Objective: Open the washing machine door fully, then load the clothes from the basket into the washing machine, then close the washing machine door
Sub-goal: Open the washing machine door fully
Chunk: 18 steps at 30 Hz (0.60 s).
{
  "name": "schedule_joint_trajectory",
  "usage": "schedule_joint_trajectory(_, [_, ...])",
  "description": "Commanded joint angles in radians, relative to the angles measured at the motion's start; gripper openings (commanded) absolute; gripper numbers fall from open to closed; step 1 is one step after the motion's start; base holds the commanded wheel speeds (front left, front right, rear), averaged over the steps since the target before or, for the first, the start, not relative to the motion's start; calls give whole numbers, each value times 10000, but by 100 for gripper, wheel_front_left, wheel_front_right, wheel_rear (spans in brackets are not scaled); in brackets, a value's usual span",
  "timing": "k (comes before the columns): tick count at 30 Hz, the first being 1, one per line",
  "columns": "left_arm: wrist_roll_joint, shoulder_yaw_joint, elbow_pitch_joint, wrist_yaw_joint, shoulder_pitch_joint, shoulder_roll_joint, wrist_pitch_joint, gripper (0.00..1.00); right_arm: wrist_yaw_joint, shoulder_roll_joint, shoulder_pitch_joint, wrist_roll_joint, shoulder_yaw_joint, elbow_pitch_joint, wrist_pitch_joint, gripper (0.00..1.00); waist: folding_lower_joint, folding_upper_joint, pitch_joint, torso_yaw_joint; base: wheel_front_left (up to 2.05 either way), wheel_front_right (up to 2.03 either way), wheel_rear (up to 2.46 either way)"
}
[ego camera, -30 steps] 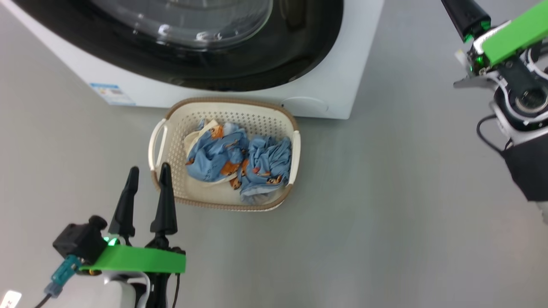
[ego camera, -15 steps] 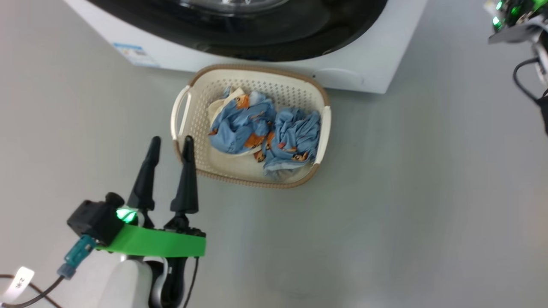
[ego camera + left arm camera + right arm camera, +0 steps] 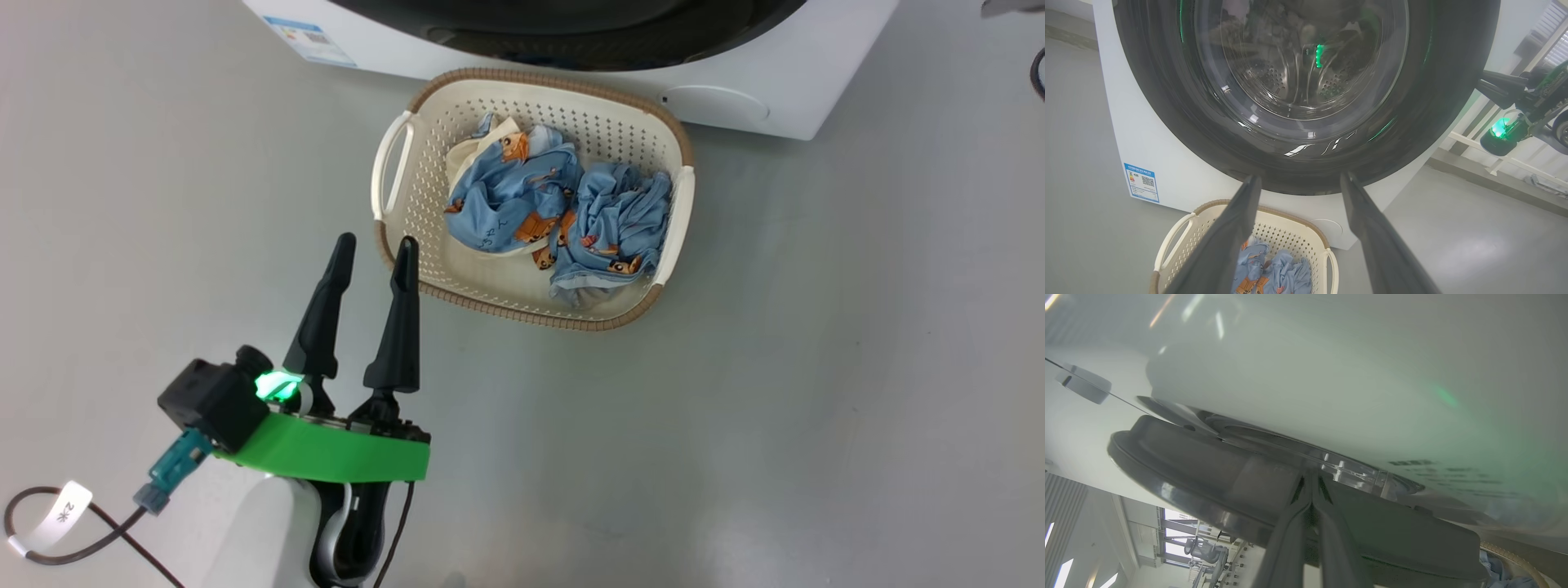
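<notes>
**A:** Which arm takes the door?

**B:** The right. Nearest, the left gripper [image 3: 376,239] stands wide open and empty at the near left corner of the basket [image 3: 571,322]. The clothes [image 3: 555,208] lie inside it on the floor [image 3: 816,408]. Beyond, the washer [image 3: 784,90] has its door [image 3: 1167,102] ajar. The right gripper [image 3: 1312,490], fingers pressed together on nothing, points at the door's rim, which runs across its tips.

**A:** Anything changed?

**B:** The head view has swung and the right gripper has moved; the basket sits where it was.

There is one white washing machine [image 3: 1147,143] with one round black door [image 3: 1167,102] and one blue label sticker [image 3: 1142,182], one cream basket [image 3: 522,306] with two side handles [image 3: 384,175], and two light blue printed garments [image 3: 510,196].
</notes>
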Motion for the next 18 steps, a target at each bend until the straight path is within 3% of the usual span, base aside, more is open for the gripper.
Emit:
schedule_joint_trajectory(1, [-73,235,-301,4,-135,157,-63,100,48,83,-159,-139,-20,-230,59,0,-1,0,164,150,0,0,0])
schedule_joint_trajectory(18, [-171,78,-536,4,-215,157,-63,100,48,129,-122,-248,248,-254,661,0,-1,0,132,336,0,0,0])
